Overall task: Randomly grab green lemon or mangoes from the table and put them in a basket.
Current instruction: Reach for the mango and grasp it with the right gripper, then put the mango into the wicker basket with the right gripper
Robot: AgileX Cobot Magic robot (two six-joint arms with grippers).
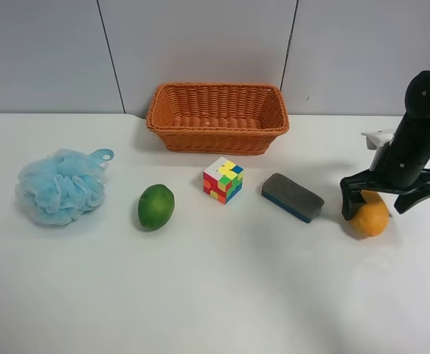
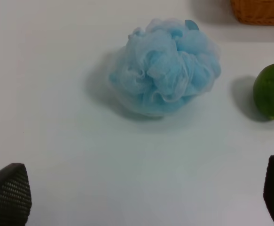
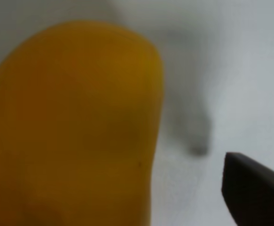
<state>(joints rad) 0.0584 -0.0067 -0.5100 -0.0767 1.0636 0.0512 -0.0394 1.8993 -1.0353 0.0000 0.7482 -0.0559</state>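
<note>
Barely begun: nothing in the far basket [image 1: 217, 140]. Straddling the mango [image 1: 371, 221] at the table's [image 1: 215, 295] right with right gripper [image 1: 372, 210] spread (not clamped). Green lemon [image 1: 156, 206] left of centre, untouched; left gripper [image 2: 141, 193] likewise spread wide.

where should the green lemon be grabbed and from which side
Take the green lemon across its short width at the belly, coming straight down. It lies on its side on the table, smooth and egg-shaped, so the tapering ends would likely slip from the jaws. The blue pouf and colour cube stand apart, leaving both flanks free.
</note>
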